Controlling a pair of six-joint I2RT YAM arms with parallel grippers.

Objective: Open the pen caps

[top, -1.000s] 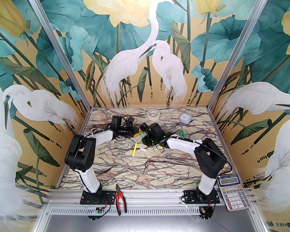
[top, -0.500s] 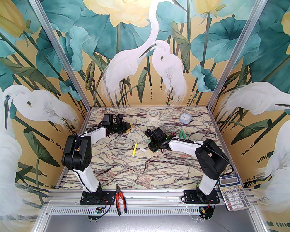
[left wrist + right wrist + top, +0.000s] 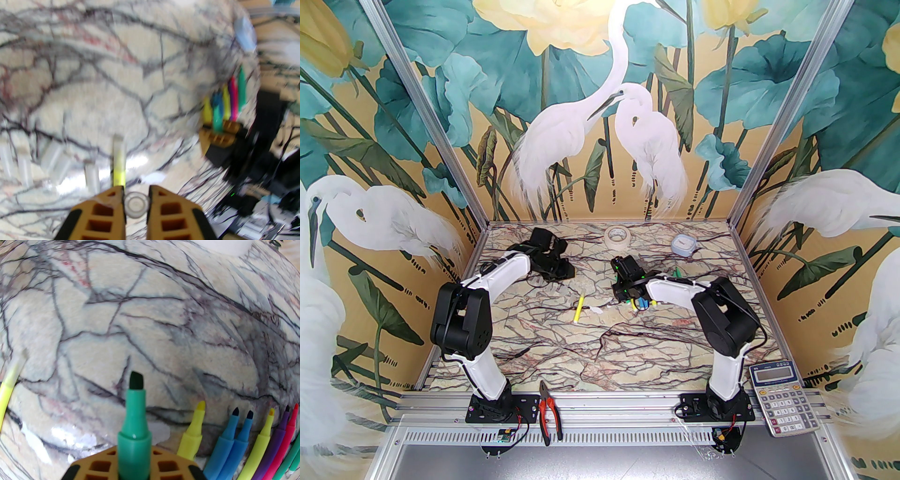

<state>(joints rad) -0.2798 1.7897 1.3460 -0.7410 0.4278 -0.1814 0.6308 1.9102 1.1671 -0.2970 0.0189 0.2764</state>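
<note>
Nearest on the bench, a yellow marker lies alone with its pale translucent cap on. I'd guess it is the one left to open. Just beyond, the right gripper clamps a green marker, chisel tip bared, beside the row of opened markers, likely to lay it there. Farther back, the left gripper pinches a clear round pen cap near the loose caps.

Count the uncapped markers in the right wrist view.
7: green marker in the right tool; yellow, blue, second blue, second yellow, purple, pink in a row beside it. Others may be hidden.
</note>
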